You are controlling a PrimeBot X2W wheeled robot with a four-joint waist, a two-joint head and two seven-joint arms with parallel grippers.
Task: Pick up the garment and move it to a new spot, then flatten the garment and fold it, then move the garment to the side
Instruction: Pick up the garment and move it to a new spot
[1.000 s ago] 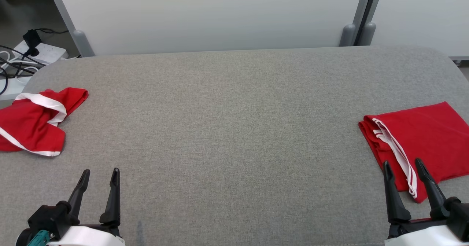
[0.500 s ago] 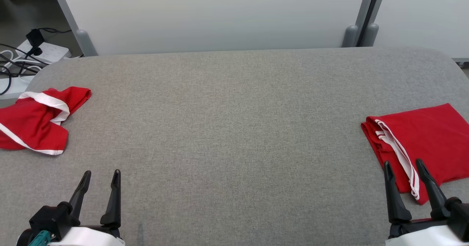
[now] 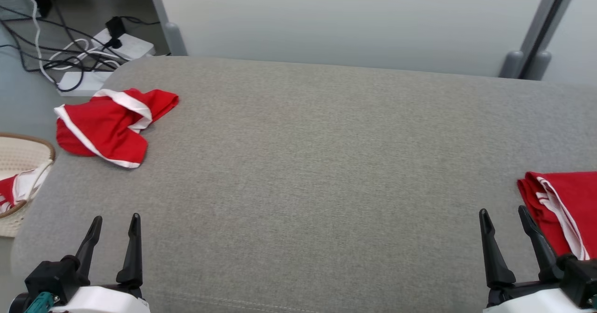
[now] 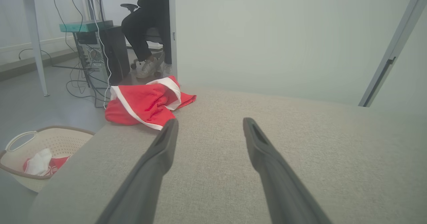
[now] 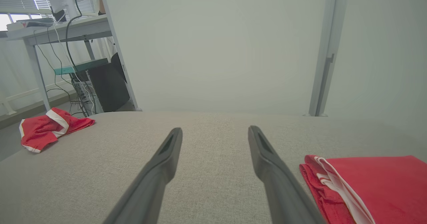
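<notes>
A crumpled red garment [image 3: 109,126] with white trim lies at the far left corner of the grey table [image 3: 317,163]; it also shows in the left wrist view [image 4: 146,103] and the right wrist view [image 5: 46,129]. My left gripper [image 3: 114,223] hovers open near the front left edge, well short of the garment, with nothing between its fingers. My right gripper [image 3: 504,216] stands open at the front right, just left of a folded red garment [image 3: 564,208], seen too in the right wrist view [image 5: 363,187].
A pale woven basket [image 3: 18,163] with red and white cloth stands on the floor off the table's left edge. Cables and power strips [image 3: 107,52] lie on the floor at the back left. A seated person's legs [image 4: 143,27] show under a desk.
The head camera has turned to the left, so the whole picture shifted right and the basket came into view. Both grippers stay open and the garments lie where they were.
</notes>
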